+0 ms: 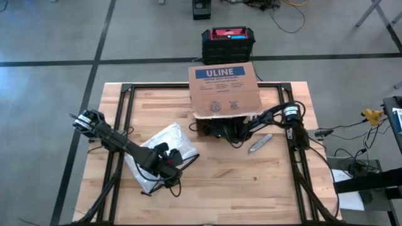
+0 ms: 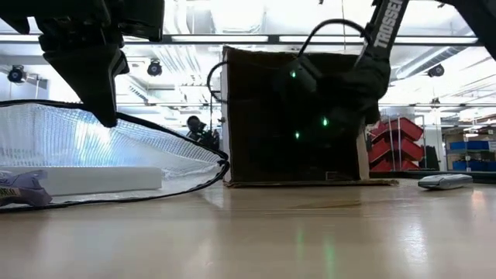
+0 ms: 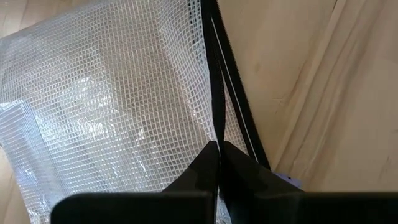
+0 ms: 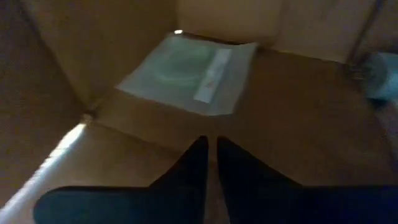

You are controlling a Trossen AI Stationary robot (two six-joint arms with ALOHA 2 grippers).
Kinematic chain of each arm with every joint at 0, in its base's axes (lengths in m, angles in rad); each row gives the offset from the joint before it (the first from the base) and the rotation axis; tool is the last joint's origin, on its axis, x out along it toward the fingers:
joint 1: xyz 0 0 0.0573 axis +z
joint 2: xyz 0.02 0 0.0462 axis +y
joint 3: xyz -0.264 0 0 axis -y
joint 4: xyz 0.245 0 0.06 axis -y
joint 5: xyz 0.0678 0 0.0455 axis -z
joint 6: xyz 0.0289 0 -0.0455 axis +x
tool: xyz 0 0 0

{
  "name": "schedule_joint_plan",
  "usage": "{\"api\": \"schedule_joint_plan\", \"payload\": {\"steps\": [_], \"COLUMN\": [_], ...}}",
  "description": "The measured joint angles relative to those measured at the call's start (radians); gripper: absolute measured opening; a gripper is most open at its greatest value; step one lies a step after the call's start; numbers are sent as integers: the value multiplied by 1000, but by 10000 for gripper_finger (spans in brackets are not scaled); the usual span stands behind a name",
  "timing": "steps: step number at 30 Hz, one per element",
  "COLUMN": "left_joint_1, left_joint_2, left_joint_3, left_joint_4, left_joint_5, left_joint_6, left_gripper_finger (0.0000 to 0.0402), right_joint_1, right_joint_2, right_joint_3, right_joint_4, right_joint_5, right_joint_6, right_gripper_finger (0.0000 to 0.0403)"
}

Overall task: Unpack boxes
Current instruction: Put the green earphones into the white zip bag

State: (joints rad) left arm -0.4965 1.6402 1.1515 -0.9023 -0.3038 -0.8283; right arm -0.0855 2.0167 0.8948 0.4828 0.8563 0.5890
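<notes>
The brown ULINE cardboard box [image 1: 225, 88] [image 2: 294, 116] lies on its side at the table's far edge, its open mouth facing the near edge. My right gripper [image 4: 211, 142] [image 1: 220, 130] reaches into that mouth, shut, and touches nothing. A pale flat packet [image 4: 189, 71] lies on the box's inner wall ahead of it. My left gripper [image 3: 217, 146] [image 1: 163, 162] [image 2: 105, 108] is shut on the clear mesh bag [image 1: 160, 141] [image 2: 93, 147] at the table's left centre. The bag's underside rests on the table. My left gripper pinches the mesh bag's black-edged rim [image 3: 214, 93] between its two fingers, coming from above and pointing down. The rim is raised into an arch [image 2: 155, 128] under the fingers, while the rest of the bag lies on the table.
A flat white block [image 2: 101, 180] and a purple item [image 2: 19, 186] lie inside the bag. A grey hand tool [image 1: 259, 143] [image 2: 444, 181] lies on the table right of the box mouth. A black-and-red case [image 1: 228, 41] stands beyond the table's far edge. Bare wood [image 1: 251, 188] spans the near side.
</notes>
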Motion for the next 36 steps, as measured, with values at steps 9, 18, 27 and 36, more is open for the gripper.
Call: {"api": "schedule_joint_plan", "payload": {"steps": [9,18,27,36], "left_joint_1": [0,1,0,-4], "left_joint_2": [0,0,0,-2], "left_joint_3": [0,0,0,0], "left_joint_4": [0,2,9,6], "left_joint_5": [0,0,0,0], "left_joint_6": [7,-18,-27,-22], "left_gripper_finger": [0,0,0,0], "right_joint_1": [-97,-190,-203,-106], "right_joint_2": [-4,1,144,65], "right_joint_3": [97,225,291,264], "right_joint_4": [22,-167,-197,-421], "right_joint_5": [-168,-196,-286,-307], "right_joint_6": [-112,-133,-107,-114], "right_gripper_finger": [25,58,39,1]}}
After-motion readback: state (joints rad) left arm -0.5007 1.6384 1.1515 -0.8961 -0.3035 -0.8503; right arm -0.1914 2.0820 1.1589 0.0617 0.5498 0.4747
